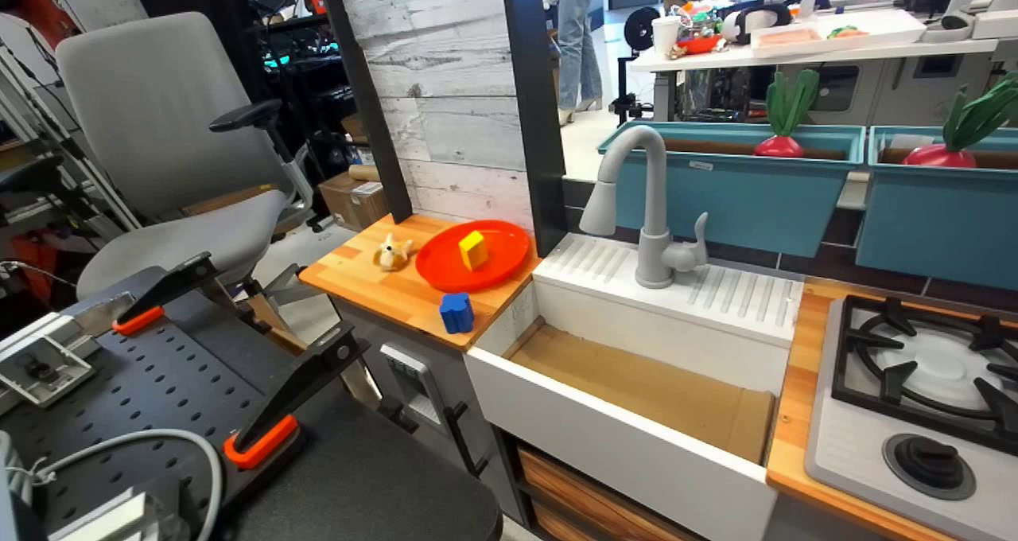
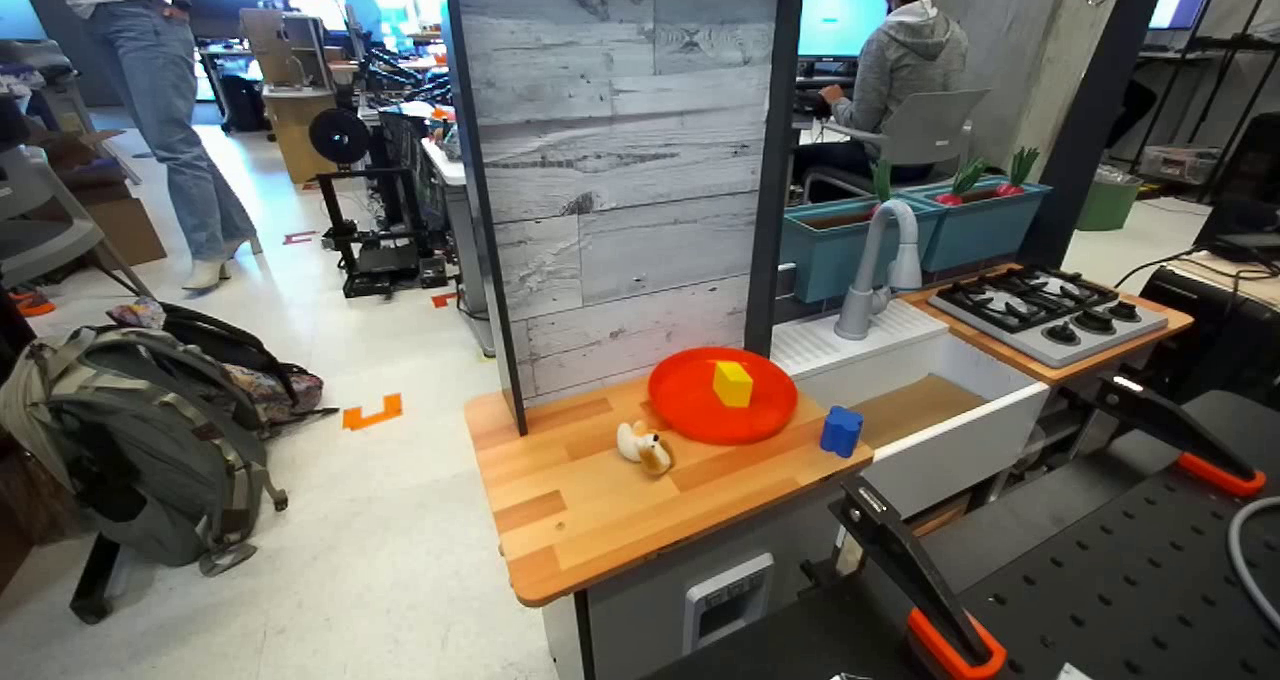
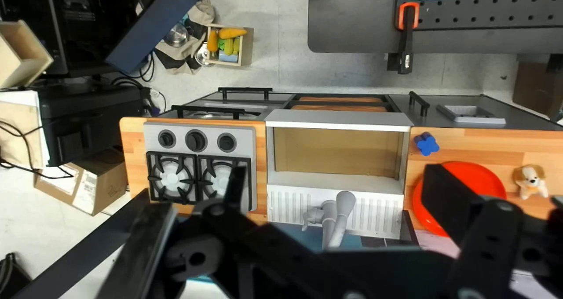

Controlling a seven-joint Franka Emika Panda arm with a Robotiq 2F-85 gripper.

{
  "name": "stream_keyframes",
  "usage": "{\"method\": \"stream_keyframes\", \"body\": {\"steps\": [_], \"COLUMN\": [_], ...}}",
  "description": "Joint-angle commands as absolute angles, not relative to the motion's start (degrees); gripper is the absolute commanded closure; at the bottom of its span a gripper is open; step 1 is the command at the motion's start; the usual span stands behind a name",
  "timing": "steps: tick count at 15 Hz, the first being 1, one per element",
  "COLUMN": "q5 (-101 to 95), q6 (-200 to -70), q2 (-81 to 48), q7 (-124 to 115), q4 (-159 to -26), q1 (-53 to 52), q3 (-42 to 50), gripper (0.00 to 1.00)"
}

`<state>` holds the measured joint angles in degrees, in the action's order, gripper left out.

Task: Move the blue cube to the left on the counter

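Observation:
The blue cube is a small solid-blue block with a lobed, clover-like outline. It stands upright on the counter's front edge beside the sink, apart from the orange plate. It shows in both exterior views (image 1: 457,313) (image 2: 841,431) and in the wrist view (image 3: 426,144). The wooden counter (image 1: 358,258) also shows in an exterior view (image 2: 600,520) and in the wrist view (image 3: 528,138). My gripper (image 3: 335,176) shows only in the wrist view. Its fingers are wide apart with nothing between them, high above the sink. The right finger hides part of the plate.
An orange-red plate (image 1: 437,261) holds a yellow block (image 1: 473,251), which the gripper hides in the wrist view. A cream toy dog (image 2: 645,448) lies on the counter. The white sink (image 1: 620,422) with a grey faucet (image 1: 654,207) adjoins it. A grey panel wall (image 2: 620,160) stands behind.

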<state>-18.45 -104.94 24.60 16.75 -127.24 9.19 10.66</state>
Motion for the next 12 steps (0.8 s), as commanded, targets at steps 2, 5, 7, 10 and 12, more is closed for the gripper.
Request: {"method": "stream_keyframes", "body": {"steps": [2,5,7,10,12], "q5": [-20.04,-18.68,-17.2,-14.3,-15.19], "q6": [-118.14,-126.25,-131.33,-137.31,-136.08], "q2": [19.93,13.16,7.49,-2.66,0.01], "q7": [13.6,15.68,16.81,19.05,17.17], "q4": [-134.22,-137.47,-138.57,-137.49,-139.11], "q1": [7.24,5.79,4.82,4.06,4.69], "q3": [9.04,8.42,8.08,7.48,6.93], "gripper": [0.0,0.0,0.0,0.0,0.0]}}
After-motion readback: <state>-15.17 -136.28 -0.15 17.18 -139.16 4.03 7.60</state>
